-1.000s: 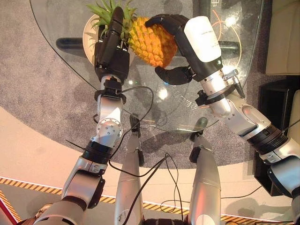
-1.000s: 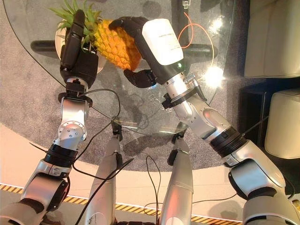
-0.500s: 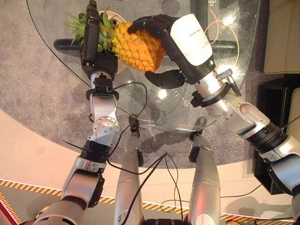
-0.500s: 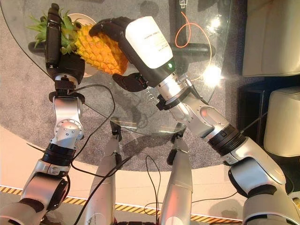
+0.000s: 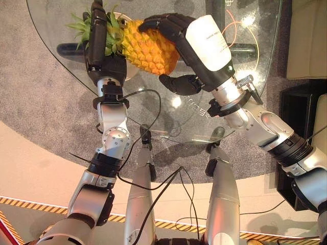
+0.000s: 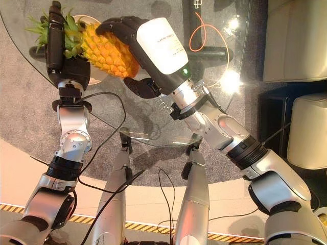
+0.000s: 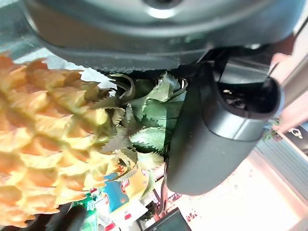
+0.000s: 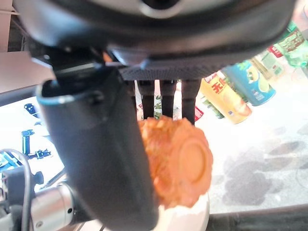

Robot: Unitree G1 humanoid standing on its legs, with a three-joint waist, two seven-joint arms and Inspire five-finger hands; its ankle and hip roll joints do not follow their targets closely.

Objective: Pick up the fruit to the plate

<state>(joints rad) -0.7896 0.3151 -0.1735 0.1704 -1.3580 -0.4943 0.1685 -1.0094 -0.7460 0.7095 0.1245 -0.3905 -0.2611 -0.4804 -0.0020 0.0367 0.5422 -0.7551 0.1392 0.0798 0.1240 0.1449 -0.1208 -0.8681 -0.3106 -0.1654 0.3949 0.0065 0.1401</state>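
Round glass table [image 5: 255, 76] over grey carpet, biggest thing in frame. On it, at the far left, a pale plate [image 6: 97, 76], mostly hidden by the fruit and the arms. The pineapple [image 5: 148, 48] is held up off the glass between both hands, lying sideways with its green crown pointing left, body hovering above or just at the plate; cannot tell if it touches the plate yet. Right hand [image 5: 176, 38] grips the orange body: fingers curled over the top, thumb wrapped underneath; the right wrist view confirms the blunt base of the fruit clamped between thumb and fingers. Left hand [image 5: 99, 43] is at the crown end, fingers closed round the leaves, gripping them, thumb beside the leaves in the left wrist view. Orange cable [image 5: 232, 28] loops on the far side of the table, well apart from the fruit. Progress, judged: pick-up done, carry close to finished. Left to do: lower the pineapple onto the plate, let go with both hands, pull clear.
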